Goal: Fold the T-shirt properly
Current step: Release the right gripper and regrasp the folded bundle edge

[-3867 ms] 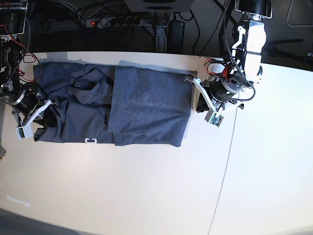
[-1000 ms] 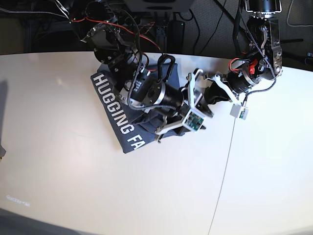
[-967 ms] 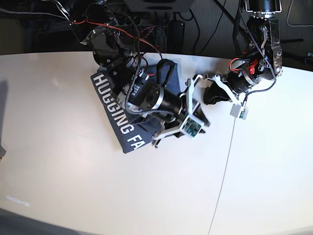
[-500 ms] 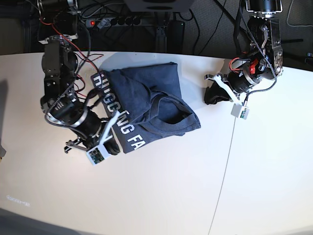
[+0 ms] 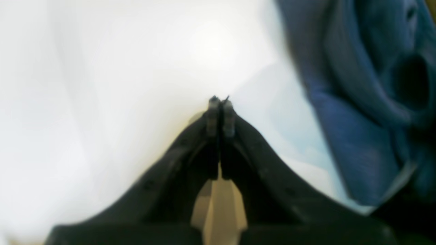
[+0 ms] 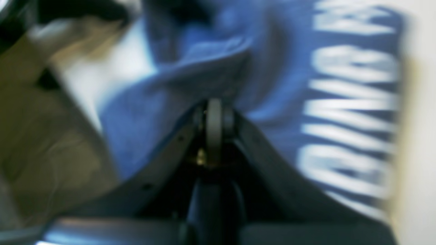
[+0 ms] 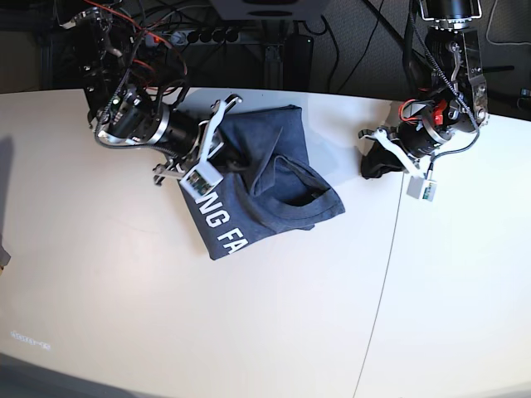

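White table [image 7: 249, 332] fills the base view, with cables and a power strip [image 7: 195, 36] in the dark behind its far edge. Near that far edge, left of the middle, lies the shirt [image 7: 265, 186], a rumpled bundle with white lettering along its near-left side. It looks soft, light and limp, so it should sag and slide; hems or corners seem the best holds. The right gripper [image 7: 217, 157] sits over the shirt's left part, jaws pressed together, no cloth visibly pinched. The left gripper [image 7: 373, 164] hangs shut above bare table just right of the shirt.
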{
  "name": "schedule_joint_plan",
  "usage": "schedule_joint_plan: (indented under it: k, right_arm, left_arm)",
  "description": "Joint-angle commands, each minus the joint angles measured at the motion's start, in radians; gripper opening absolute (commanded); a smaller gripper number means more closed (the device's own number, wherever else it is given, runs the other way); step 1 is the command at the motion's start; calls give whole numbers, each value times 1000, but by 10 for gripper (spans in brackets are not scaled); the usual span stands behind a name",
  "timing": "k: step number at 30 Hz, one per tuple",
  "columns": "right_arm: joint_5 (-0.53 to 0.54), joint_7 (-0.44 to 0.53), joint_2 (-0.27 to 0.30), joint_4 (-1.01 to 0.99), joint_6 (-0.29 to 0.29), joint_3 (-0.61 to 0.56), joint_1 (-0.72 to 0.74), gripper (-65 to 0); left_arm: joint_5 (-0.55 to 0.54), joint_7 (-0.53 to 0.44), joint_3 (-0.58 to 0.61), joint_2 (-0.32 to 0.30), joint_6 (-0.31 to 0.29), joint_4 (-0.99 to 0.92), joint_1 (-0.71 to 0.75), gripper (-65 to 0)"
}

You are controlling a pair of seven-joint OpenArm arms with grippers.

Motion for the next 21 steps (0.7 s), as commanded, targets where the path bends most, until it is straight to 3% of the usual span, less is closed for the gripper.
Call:
schedule_joint_plan:
  k: [1,6,10,16,21]
  right_arm:
    - [16,23,3,32,42,-19,5,-650]
    - [14,24,-6,67,42,-102,8,-650]
    - [-1,48,-7,67,41,-105,12,-650]
    - [-95,121,-70,67,39,8,49,-650]
    - [-69,116,-83,52,40,117,138,-650]
  left_arm:
    - [14,9,-34,-14,2,8,0,-650]
    - [-58,10,-125,-53,1,8,0,-650]
    - [-91,37,-135,-73,1,8,0,-650]
    - [-316,133,-134,-64,-160,34,24,-650]
    - [-364,158,-97,-36,-160,209,80,-650]
